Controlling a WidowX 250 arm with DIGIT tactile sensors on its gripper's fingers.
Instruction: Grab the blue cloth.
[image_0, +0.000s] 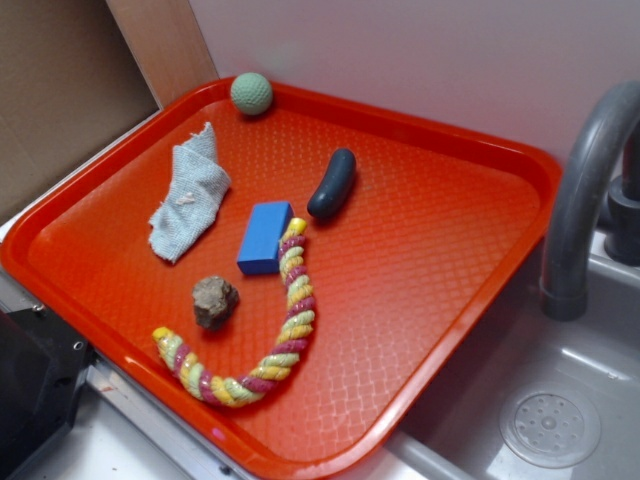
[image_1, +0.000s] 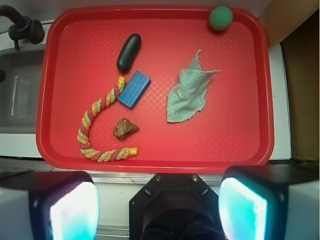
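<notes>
The blue cloth (image_0: 188, 200) (image_1: 189, 95) is a pale grey-blue frayed rag lying crumpled and flat on the red tray (image_0: 450, 260) (image_1: 225, 140). In the exterior view it is on the tray's left side; in the wrist view it is right of centre. My gripper (image_1: 159, 207) shows only in the wrist view, high above the tray's near edge and well back from the cloth. It is open, its two fingers (image_1: 75, 212) wide apart with nothing between them.
Also on the tray are a bright blue block (image_0: 265, 237) (image_1: 134, 89) beside the cloth, a black oblong (image_0: 332, 183), a brown rock (image_0: 215, 301), a curved striped rope (image_0: 285, 340) and a green ball (image_0: 251, 93) in a corner. A grey faucet (image_0: 580, 200) and sink (image_0: 550, 420) border the tray.
</notes>
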